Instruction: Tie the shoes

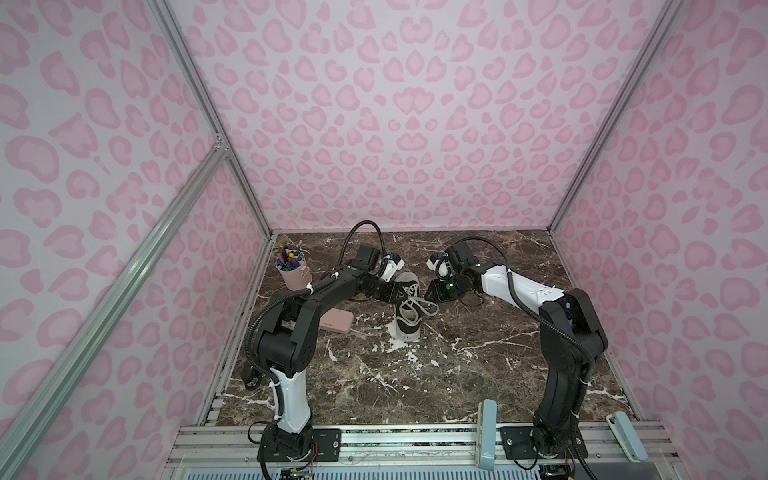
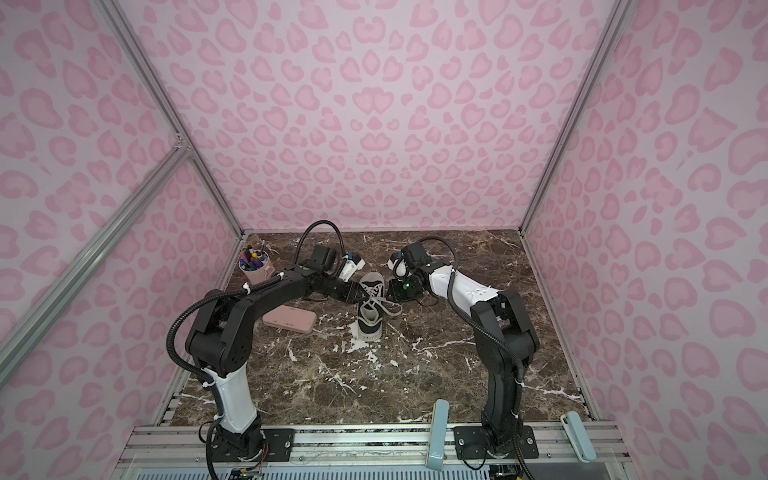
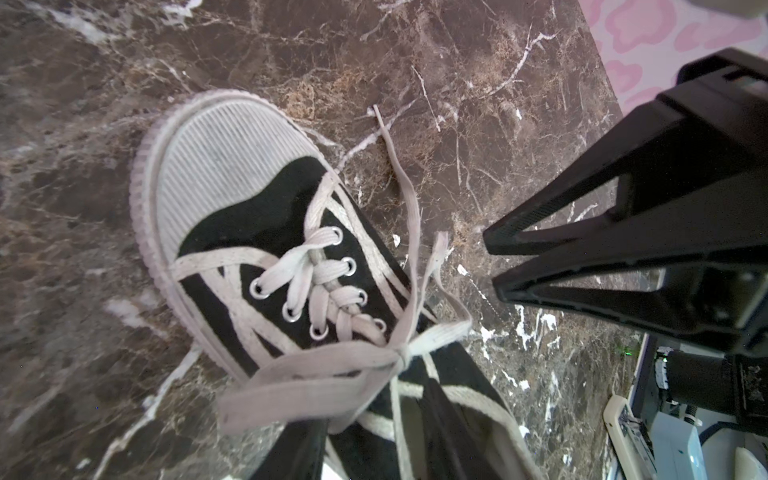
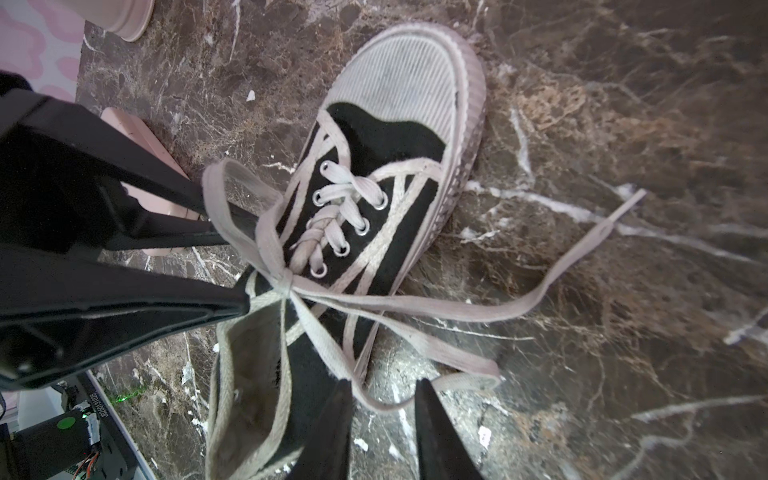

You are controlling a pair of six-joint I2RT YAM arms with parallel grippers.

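While the left gripper (image 4: 249, 264) stands open, a loop (image 4: 216, 183) over one finger (image 4: 124, 158), the black canvas shoe (image 1: 407, 320) sits mid brown marble tabletop (image 1: 478, 374), white laces (image 3: 401, 357) in a loose bow. The right gripper (image 3: 491, 268) is open too; tightening seems left.

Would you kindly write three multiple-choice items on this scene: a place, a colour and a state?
1. In both top views, the flat pink rectangular case lies: A) left of the black canvas sneaker; B) on it; C) right of it.
2. The sneaker's ribbed rubber toe cap is: A) red; B) white; C) blue.
3. The flat white laces are: A) pulled out of the eyelets; B) tucked inside the shoe; C) knotted with loops.
Answers: 1 A, it shows at the sneaker's left; 2 B, both wrist views show it; 3 C, a knot shows by the top eyelets.
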